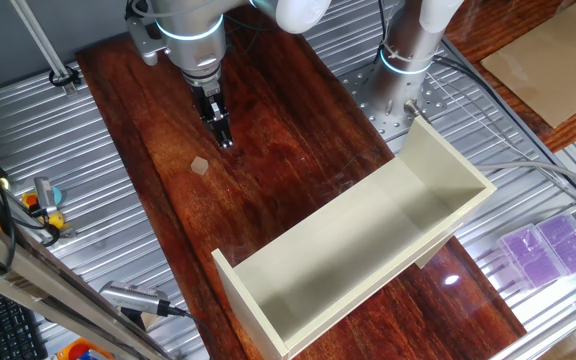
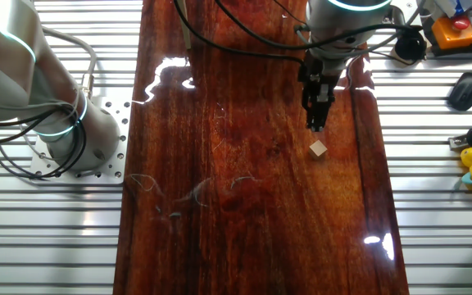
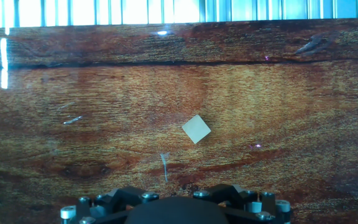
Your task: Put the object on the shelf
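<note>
From my seat far away, the nearest thing I see is the shelf [image 1: 368, 250], a long cream box lying open on the dark wooden bench [image 1: 168, 230]. Nothing is in it yet. Past it sits the cube [image 1: 200, 166], a tiny tan wooden block, alone on the shiny wood and well apart from the shelf. Just beyond the cube hangs my pincer [image 1: 224, 135], near it but not touching. Its tips are wide apart and hold nothing. I think the cube is light, hard and will not break. It sits turned like a diamond in the hand view, so I would turn the pincer and squeeze two flat sides, gently, because it may slide on the glossy wood
</note>
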`<state>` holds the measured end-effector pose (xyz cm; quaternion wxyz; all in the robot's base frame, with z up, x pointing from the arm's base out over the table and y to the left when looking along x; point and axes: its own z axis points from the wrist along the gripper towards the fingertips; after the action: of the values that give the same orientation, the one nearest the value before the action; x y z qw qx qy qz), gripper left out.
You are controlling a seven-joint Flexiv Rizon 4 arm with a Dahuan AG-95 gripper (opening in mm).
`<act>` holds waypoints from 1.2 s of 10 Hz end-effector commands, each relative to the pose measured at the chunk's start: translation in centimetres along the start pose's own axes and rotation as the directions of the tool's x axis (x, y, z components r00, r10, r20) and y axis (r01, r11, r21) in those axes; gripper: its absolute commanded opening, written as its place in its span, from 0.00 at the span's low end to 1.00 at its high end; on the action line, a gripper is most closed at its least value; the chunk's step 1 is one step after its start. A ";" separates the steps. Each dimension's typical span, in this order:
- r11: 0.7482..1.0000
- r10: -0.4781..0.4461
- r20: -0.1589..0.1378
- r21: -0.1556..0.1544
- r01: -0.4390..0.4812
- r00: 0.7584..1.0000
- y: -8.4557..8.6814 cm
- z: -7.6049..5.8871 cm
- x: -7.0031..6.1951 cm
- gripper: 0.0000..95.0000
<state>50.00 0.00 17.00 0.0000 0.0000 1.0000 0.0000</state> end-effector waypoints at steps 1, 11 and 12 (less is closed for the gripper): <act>0.999 -0.034 0.011 -0.025 0.034 0.999 0.0 0.1 0.3 0.00; 0.993 -0.118 0.011 -0.021 0.119 0.993 0.1 0.3 0.9 0.00; 0.987 -0.158 0.013 -0.021 0.158 0.987 0.1 0.3 1.0 0.00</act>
<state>49.08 0.03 16.70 0.0049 -0.0638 0.9979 0.0101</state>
